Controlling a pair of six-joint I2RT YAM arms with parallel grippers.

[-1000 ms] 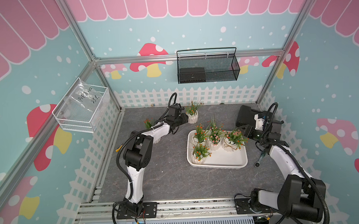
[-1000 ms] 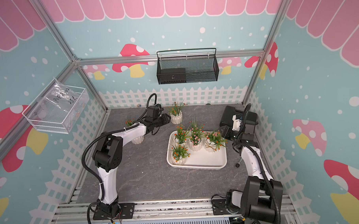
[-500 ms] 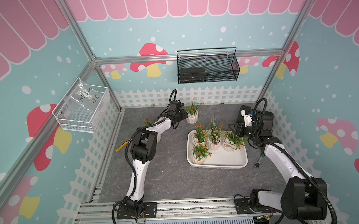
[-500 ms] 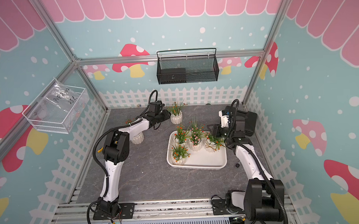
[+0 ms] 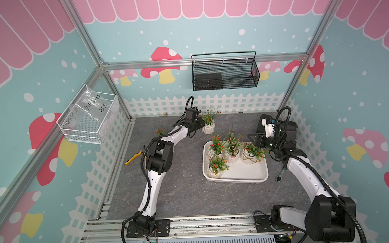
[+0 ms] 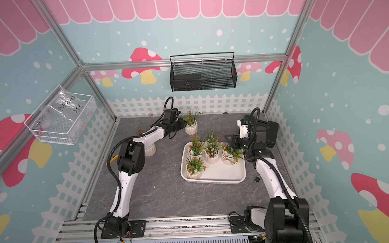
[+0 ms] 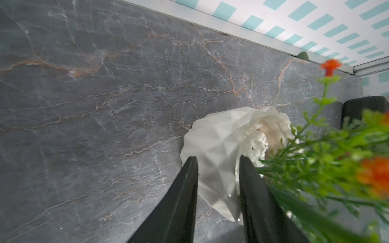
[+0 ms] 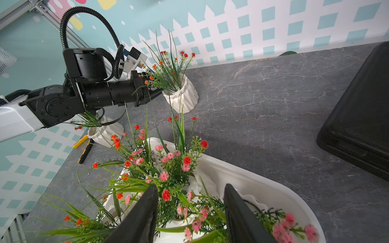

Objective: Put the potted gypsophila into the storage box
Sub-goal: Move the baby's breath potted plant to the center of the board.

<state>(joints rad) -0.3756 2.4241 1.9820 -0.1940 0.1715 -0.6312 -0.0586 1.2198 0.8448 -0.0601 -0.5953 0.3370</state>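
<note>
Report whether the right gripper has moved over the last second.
Yes. The right gripper has swung away from the black tool case toward the storage box, and is now over its right end.

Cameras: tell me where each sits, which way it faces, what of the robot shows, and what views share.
Top views: high above the cell's front, looking down towards the back wall; both arms whole, left gripper and right gripper, and the storage box.
Left wrist: on the left arm, looking along its fingers at a white pot near the back fence; only the fingers show.
Right wrist: on the right arm, looking across the box's potted gypsophila at the left arm; own fingers show.
Shared: all views show that white pot.
</note>
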